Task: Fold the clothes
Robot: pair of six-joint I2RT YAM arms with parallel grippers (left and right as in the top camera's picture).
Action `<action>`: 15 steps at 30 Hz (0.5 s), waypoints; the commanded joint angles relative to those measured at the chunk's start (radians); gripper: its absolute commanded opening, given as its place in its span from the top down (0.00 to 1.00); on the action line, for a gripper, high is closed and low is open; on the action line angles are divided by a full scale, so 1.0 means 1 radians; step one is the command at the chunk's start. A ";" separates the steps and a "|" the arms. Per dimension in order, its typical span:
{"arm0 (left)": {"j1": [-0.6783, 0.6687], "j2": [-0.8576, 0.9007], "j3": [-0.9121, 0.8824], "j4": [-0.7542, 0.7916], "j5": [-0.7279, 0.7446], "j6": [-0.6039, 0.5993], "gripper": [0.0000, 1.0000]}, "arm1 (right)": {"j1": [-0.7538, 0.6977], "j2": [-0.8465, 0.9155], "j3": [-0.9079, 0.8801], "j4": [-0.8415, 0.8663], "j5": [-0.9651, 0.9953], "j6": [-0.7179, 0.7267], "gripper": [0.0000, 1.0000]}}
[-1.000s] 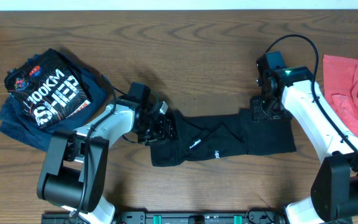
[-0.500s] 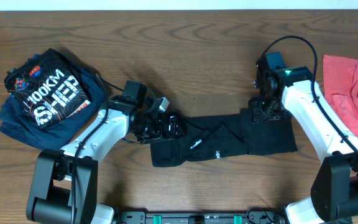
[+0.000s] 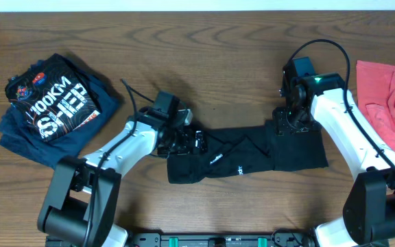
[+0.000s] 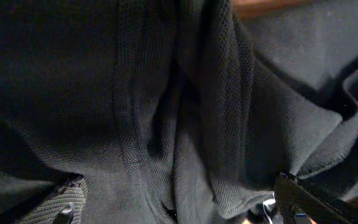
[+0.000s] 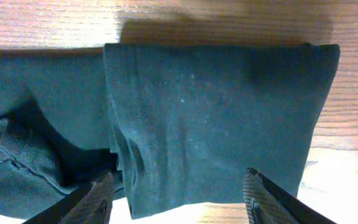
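The black shirt (image 3: 245, 159) lies in a long strip on the brown wooden surface (image 3: 204, 48), in the lower middle of the overhead frame. The left gripper (image 3: 197, 142) is at the shirt's left end. In its own camera, bunched black cloth fills the frame, and the two fingers stand wide apart at the bottom corners. The right gripper (image 3: 290, 125) is over the shirt's upper right part. Its fingers are spread apart too, with a folded flap of cloth below them. Farther up, at the left, a crumpled blue shirt (image 3: 50, 103) shows "100KM". At the right edge lies a red shirt (image 3: 389, 103).
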 commanded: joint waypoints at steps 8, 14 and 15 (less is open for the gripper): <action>-0.067 0.144 -0.011 0.036 -0.100 -0.055 0.55 | -0.003 -0.009 0.015 0.003 -0.022 -0.010 0.35; -0.057 0.142 -0.011 0.034 -0.101 -0.058 0.94 | -0.003 -0.009 0.015 0.003 -0.021 -0.011 0.35; -0.051 0.140 -0.011 0.031 -0.101 -0.058 0.94 | -0.003 -0.009 0.015 0.003 -0.020 -0.011 0.35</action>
